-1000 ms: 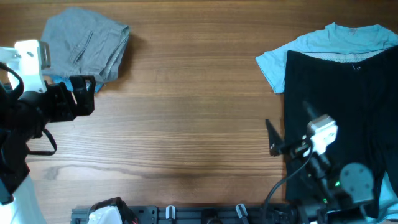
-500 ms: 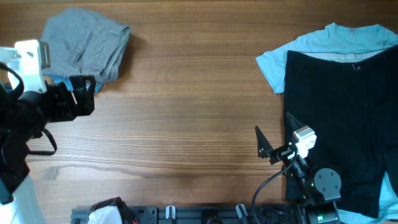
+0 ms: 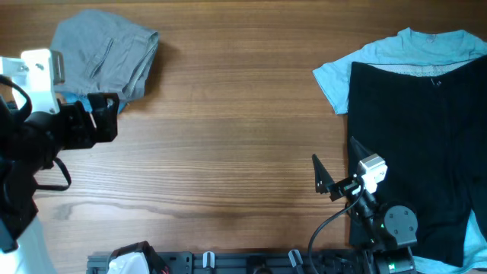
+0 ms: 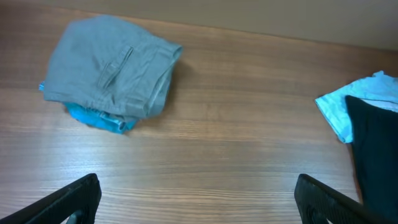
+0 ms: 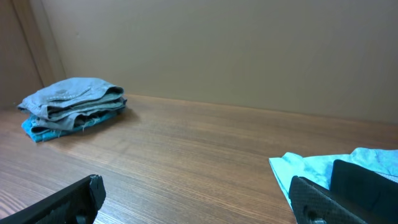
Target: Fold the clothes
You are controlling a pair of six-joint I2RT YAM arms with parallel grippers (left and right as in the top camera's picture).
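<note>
Shorts are lying folded at ten o'clock; right gripper, shifted toward nine, is at rest, gaping empty like left gripper.

Grey shorts folded (atop blue denim), left.

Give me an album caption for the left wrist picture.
Folded grey shorts stacked on a blue garment; black garment over light-blue T-shirt waits across the wooden table.

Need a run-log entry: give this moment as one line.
left hand open, empty | right hand open, empty | grey shorts folded atop blue garment | black garment over light-blue T-shirt
</note>
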